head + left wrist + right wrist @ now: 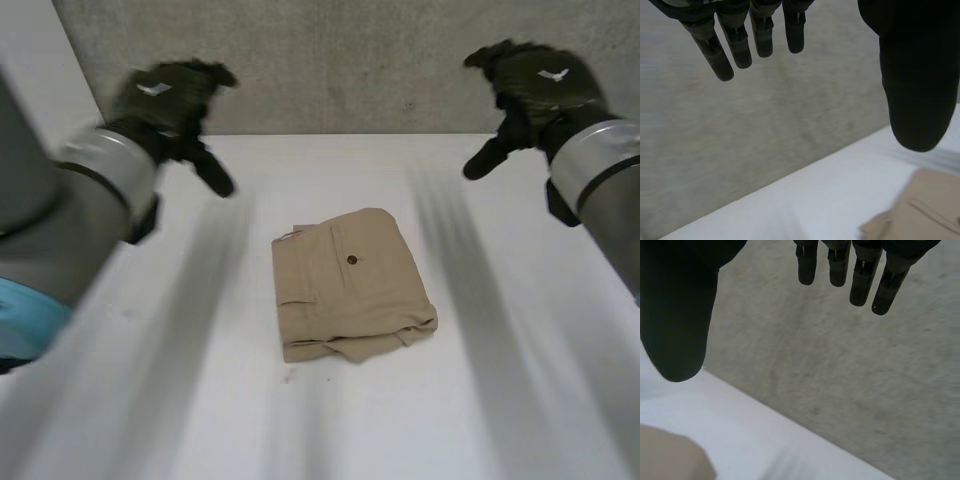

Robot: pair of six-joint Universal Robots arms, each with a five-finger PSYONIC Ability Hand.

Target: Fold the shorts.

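— Where are the shorts (350,285)?

— In the middle of the table (520,400), a squared tan packet with the pocket button up. The left hand (165,100) and the right hand (535,85) hang high and well apart from it, fingers straight, holding nothing.

— How would they handle?

— Light and limp, I'd guess, thicker at the seams. Pinch a layered edge or a corner. Nothing blocks the way; there's just the grey wall (350,60) behind.
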